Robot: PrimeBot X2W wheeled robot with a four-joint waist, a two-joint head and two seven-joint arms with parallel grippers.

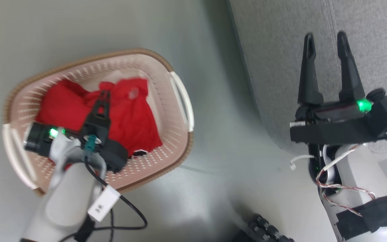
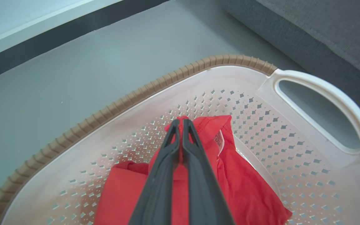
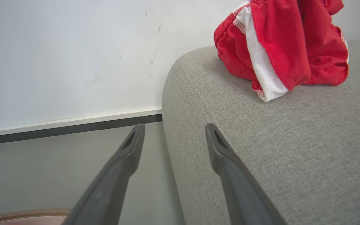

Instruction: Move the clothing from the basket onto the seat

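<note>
1. Left pincer [image 1: 104, 95] reaches down into the basket, its two dark fingers pressed together; as far as the wrist view lets me judge, a raised fold of the red shirt is caught at their tips.
2. Right pincer [image 1: 326, 38] hangs with its fingers spread apart and nothing between them. One tip is over the rounded edge of the seat and the other over the floor [image 1: 79, 27] beside it.
3. Grey woven seat [image 3: 292, 140] stretches beyond and beneath the right pincer, well to the side of the left one.
4. Cream perforated basket [image 1: 89, 58] with a brown rim stands on the floor around the left pincer, and its white handle [image 2: 323, 90] lies off to the right of the fingertips.
5. Red shirt [image 2: 245, 187] lies crumpled on the basket bottom under and around the left pincer.
6. Red garment with white stripes [image 3: 280, 47] sits bunched on the seat, ahead of the right pincer's tips and clear of them.
7. Small white neck label [image 2: 218, 139] shows just right of the left pincer's tips.
</note>
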